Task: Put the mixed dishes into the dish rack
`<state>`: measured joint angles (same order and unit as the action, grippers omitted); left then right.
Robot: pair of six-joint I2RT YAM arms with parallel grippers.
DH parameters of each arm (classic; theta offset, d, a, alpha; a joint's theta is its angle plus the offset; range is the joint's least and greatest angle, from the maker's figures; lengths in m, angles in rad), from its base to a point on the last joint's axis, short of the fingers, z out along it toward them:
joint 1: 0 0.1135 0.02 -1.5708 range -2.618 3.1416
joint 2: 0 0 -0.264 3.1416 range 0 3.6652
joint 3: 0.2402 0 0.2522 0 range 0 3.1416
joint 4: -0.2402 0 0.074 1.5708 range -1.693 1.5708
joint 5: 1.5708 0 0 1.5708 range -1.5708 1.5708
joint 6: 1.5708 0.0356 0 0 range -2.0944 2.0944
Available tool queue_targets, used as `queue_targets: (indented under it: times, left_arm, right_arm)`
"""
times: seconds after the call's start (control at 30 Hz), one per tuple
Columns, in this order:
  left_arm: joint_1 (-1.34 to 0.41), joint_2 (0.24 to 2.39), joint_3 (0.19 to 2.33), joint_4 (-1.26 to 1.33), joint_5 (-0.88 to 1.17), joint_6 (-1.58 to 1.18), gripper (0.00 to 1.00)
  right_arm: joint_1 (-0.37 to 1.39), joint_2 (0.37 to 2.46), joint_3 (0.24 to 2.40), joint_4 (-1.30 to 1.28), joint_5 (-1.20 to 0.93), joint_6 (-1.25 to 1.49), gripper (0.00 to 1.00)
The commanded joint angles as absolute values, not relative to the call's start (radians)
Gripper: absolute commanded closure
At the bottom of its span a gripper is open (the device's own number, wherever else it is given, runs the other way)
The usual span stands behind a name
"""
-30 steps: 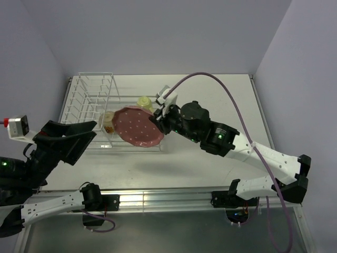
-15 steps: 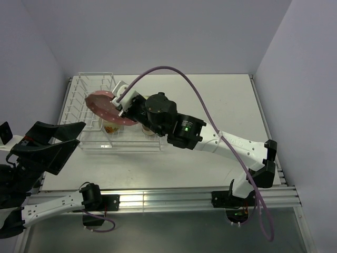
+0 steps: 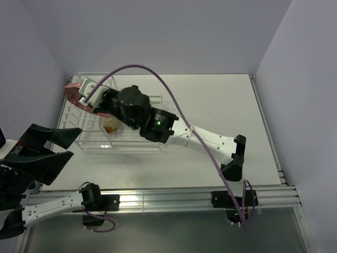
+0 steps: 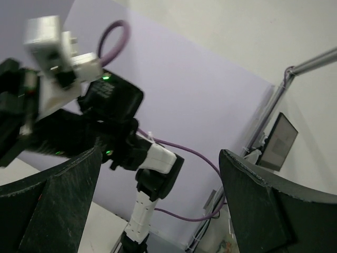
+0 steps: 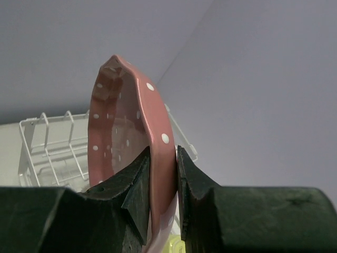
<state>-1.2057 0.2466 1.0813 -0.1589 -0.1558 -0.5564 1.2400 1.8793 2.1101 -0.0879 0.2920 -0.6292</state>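
Moving across from the basket end, the right fingers (image 5: 138, 191) are pinching the pink plate (image 5: 131, 118) above the tall slots of the rack (image 3: 79, 121), ready for lowering; the left fingers (image 4: 52, 205) are spread

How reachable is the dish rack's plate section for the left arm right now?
Probably not. The right arm lies across the dish rack, the right gripper holding the pink dotted plate at that section. The open left gripper sits beside the rack's near-left corner.

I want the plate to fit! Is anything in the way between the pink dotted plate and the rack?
Nothing visible. The right gripper pinches the pink dotted plate on edge above the dish rack's slotted end; the wires showing there are bare, though the arm hides some.
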Motion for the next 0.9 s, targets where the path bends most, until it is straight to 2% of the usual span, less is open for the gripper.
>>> queue_targets:
  times: [0.0,0.43,0.77,0.87]
  left_arm:
    - [-1.209,0.258,1.132,-0.164,-0.048,-0.52,0.01]
    - [-1.209,0.199,1.104,-0.195,-0.14,-0.512,0.01]
    - [-1.209,0.199,1.115,-0.206,-0.137,-0.503,0.01]
    - [-1.209,0.195,1.117,-0.203,-0.133,-0.502,0.01]
  right_arm:
    - [1.243,1.893,2.262,0.057,0.223,-0.684,1.0]
    - [1.232,1.986,2.318,0.028,0.1,-0.684,1.0]
    - [1.221,2.126,2.519,0.006,0.029,-0.687,1.0]
    - [1.216,2.14,2.508,0.006,0.026,-0.689,1.0]
